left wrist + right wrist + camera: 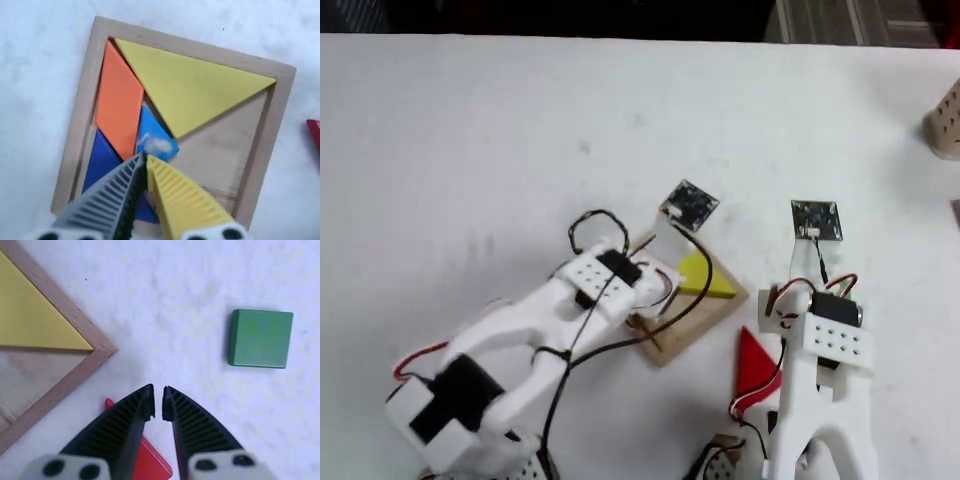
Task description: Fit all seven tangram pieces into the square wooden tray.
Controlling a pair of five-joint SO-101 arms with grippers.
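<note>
Wooden square tray (82, 115) sits mid-table, turned corner-on to the arms. Left arm slants in low over it, and the left gripper (145, 161) has its jaws pressed together, tips on the small light-blue triangle (156, 136). The big yellow triangle (190, 90) has its long edge along one rim and its apex toward the centre. The orange parallelogram (120, 107) runs lengthwise along the adjacent rim. Right arm points straight out from its base. The right gripper (158, 402) is all but closed on nothing, above the red triangle (755, 365) lying on the table just beside the tray. The green square (260, 338) lies well apart.
</note>
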